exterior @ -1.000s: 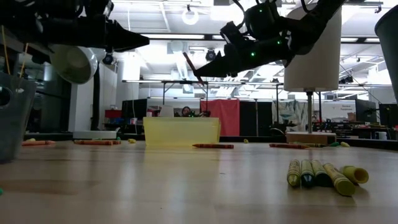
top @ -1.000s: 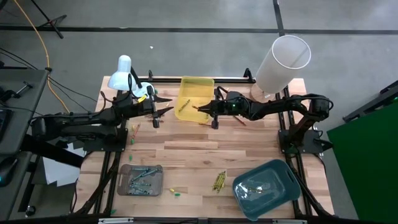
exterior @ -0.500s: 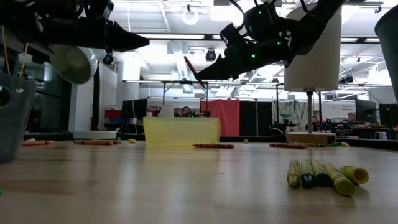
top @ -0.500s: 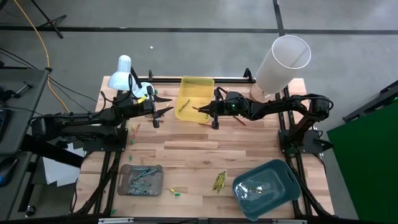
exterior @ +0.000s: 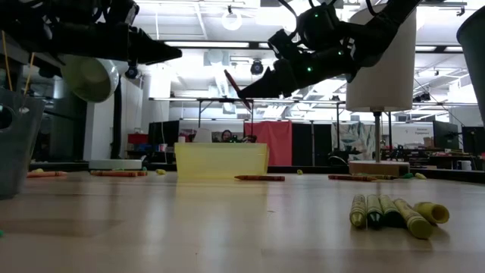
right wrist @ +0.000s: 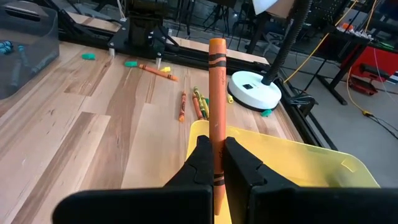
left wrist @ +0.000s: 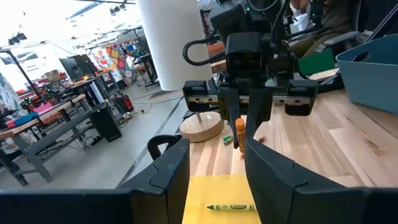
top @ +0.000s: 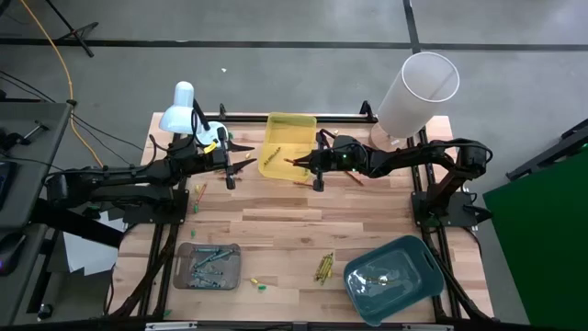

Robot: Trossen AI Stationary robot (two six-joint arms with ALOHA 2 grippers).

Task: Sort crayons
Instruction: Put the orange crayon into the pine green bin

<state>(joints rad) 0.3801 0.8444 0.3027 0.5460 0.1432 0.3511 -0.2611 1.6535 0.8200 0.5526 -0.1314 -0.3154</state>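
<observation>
1. Right wrist view first: I have the right gripper (right wrist: 214,163) clamped on an orange crayon (right wrist: 216,106), pinched near its lower end so most of the waxy stick rises clear of the fingers. It hangs over the near edge of the yellow tray (right wrist: 298,163), which I judge is where this colour goes.
2. From the high view, the right gripper (top: 299,163) sits at the tray's right rim, above the yellow tray (top: 292,124), so a release should drop the crayon inside rather than on the wood.
3. My left gripper (top: 241,154) waits just beside the tray's left side with its fingers apart and nothing between them, lifted off the table (top: 367,216).
4. One green crayon (left wrist: 232,206) already lies flat on the tray's smooth, translucent plastic floor in the left wrist view.
5. Loose crayons lie elsewhere: a tight row of yellow-olive crayons (exterior: 390,211) on the planked wooden top in the low view, and more orange ones near the lamp base (right wrist: 252,88).
6. A grey tray (top: 209,265) and a rounded teal tray (top: 395,278) stand well apart at the table's near edge, presumably for other colours.
</observation>
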